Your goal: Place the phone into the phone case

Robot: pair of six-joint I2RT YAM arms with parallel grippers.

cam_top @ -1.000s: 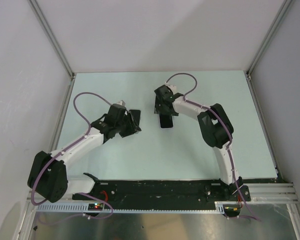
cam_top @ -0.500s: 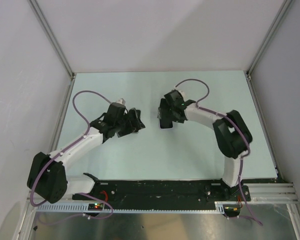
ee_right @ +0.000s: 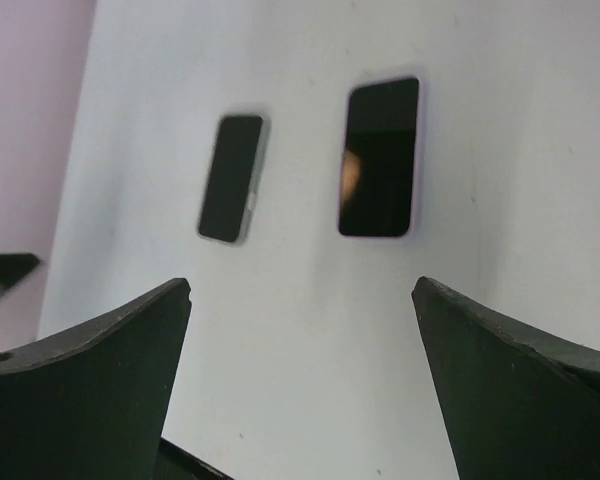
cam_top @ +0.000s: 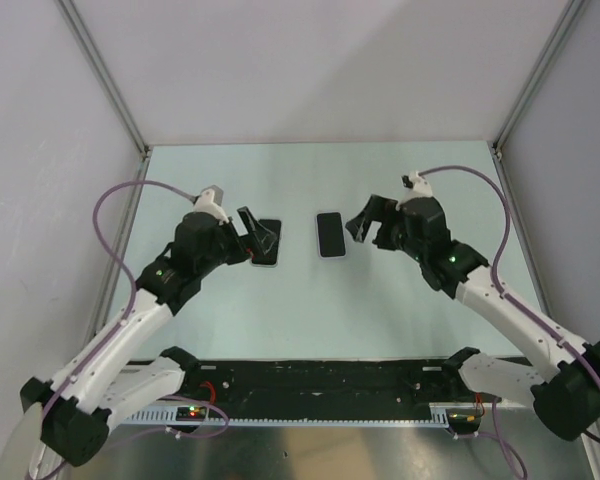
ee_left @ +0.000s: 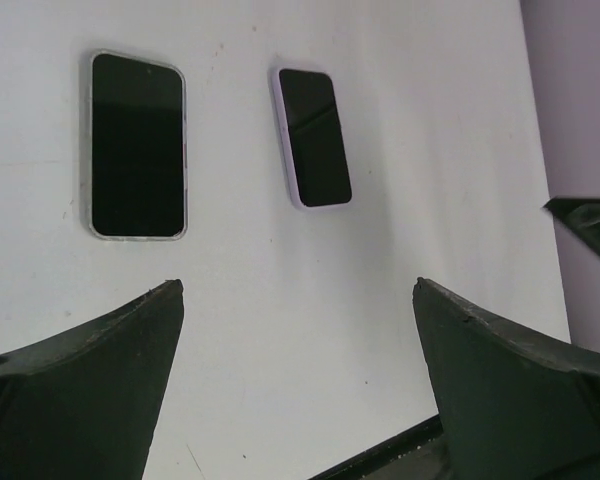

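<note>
Both arms share one build. The left arm and right arm have smooth white tubular links joined by bulky, rounded black joint housings. A thin purple cable loops loosely off each arm. The wrist sections are black and blocky. In the wrist views the fingers are matte black, broad wedges with slightly rough edges.

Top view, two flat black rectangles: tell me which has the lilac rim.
The right-hand flat black rectangle; the left one has a clear grey rim.
</note>
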